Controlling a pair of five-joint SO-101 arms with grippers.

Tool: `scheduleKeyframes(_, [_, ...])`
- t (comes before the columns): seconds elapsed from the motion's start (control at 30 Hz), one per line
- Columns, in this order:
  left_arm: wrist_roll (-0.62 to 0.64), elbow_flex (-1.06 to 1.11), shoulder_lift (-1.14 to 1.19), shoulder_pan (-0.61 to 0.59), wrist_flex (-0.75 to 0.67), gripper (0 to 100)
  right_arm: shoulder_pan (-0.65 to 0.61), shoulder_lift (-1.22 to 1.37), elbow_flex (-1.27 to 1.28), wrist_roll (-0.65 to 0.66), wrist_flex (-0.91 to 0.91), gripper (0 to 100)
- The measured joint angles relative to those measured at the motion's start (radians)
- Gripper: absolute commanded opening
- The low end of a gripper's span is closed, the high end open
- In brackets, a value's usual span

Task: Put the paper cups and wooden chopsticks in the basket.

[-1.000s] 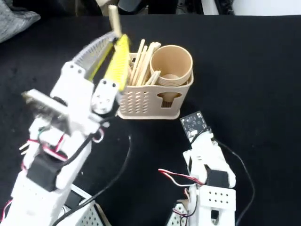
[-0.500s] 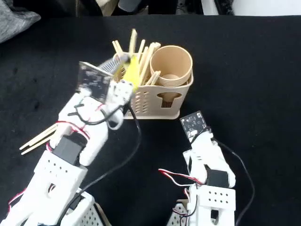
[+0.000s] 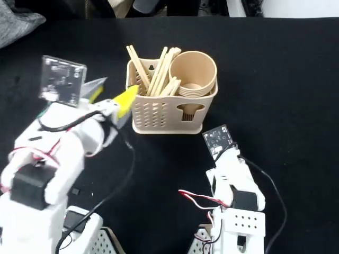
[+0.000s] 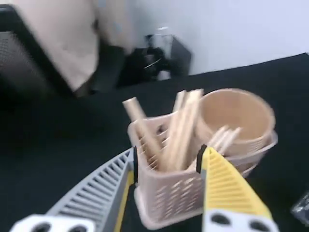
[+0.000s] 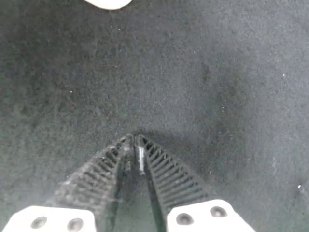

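Looking down on a black cloth-covered table (image 3: 286, 69), spreading under everything. Seeing a white left arm (image 3: 53, 153) leaning in from the near left toward the far middle, and a white right arm (image 3: 235, 190) sitting folded at the near right, well apart from the task's things.

Finding a beige perforated plastic basket (image 3: 159, 114) standing upright toward the far middle, already holding both kinds of goods. Noting a nested stack of tan paper cups (image 3: 193, 71) sitting in the right-hand part of that basket, mouth facing straight up, rim rising above the basket wall. Noting a bundle of pale wooden chopsticks (image 3: 159, 71) standing on end in the left-hand part, long axes steep, most upper ends tilting toward the cups and the far side, a couple slanting the other way toward the far left corner.

Catching the left end effector (image 3: 119, 86), one finger yellow and one grey, hanging spread wide and holding nothing, just beside the basket's left wall, contact impossible to judge. From the left wrist, framing the basket (image 4: 169, 193), cups (image 4: 234, 113) and chopsticks (image 4: 181, 125) beyond those parted fingers (image 4: 227, 188).

Finding the right end effector (image 5: 135, 139) pinched together, dark ribbed tips meeting, gripping nothing, pointing down at bare black table.
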Motion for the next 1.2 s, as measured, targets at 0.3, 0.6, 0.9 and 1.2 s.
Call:
scheduleKeyframes(0.3, [-0.273,-0.068,0.057,-0.304,0.359,23,0.0,0.0,0.0,0.0,0.0,1.2])
scheduleKeyframes(0.6, [-0.695,-0.002,0.394,-0.635,0.431,20,0.0,0.0,0.0,0.0,0.0,1.2])
scheduleKeyframes(0.9, [-0.961,0.249,0.706,-0.657,0.129,21,0.0,0.0,0.0,0.0,0.0,1.2])
scheduleKeyframes(1.2, [-0.988,0.278,0.999,-0.628,-0.017,9,0.0,0.0,0.0,0.0,0.0,1.2])
